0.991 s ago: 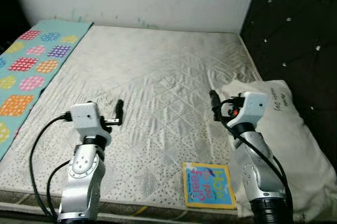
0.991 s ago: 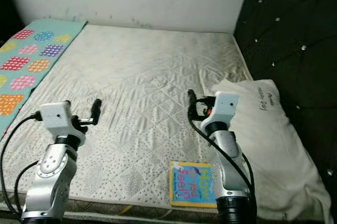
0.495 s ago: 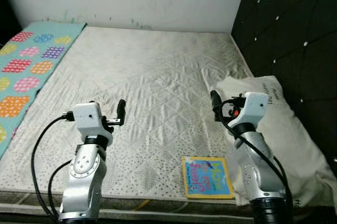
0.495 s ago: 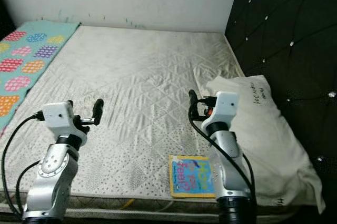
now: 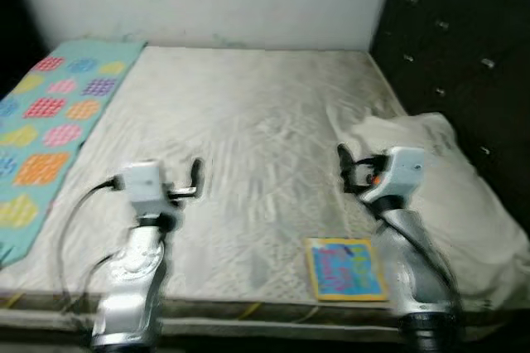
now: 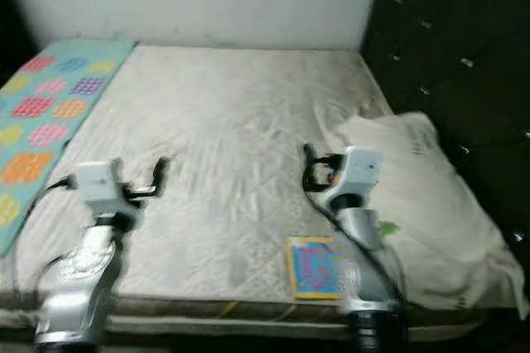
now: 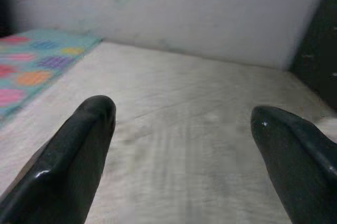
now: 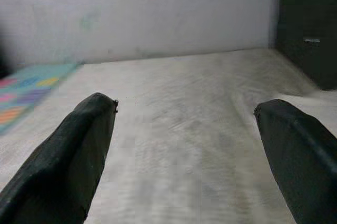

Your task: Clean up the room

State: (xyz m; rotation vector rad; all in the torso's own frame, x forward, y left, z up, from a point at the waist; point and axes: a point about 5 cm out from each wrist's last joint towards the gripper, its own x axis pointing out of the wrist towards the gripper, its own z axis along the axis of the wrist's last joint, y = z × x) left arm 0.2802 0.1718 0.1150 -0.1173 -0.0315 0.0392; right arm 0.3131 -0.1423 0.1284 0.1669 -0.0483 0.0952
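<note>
I have both the left gripper point(image 7: 181, 129) and right gripper point(image 8: 184, 129) spread wide and empty above the mattress point(image 5: 248, 121). The book point(image 5: 346, 268) lies at the near edge beside the pillow point(image 5: 447, 179). I'd let the blurred view settle, then lower the right gripper squarely over it.

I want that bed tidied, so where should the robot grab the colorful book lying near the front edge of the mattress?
Probably the book by its near edge, from the front: it lies flat at the mattress edge, just left of the right gripper, whose fingers are open.
</note>
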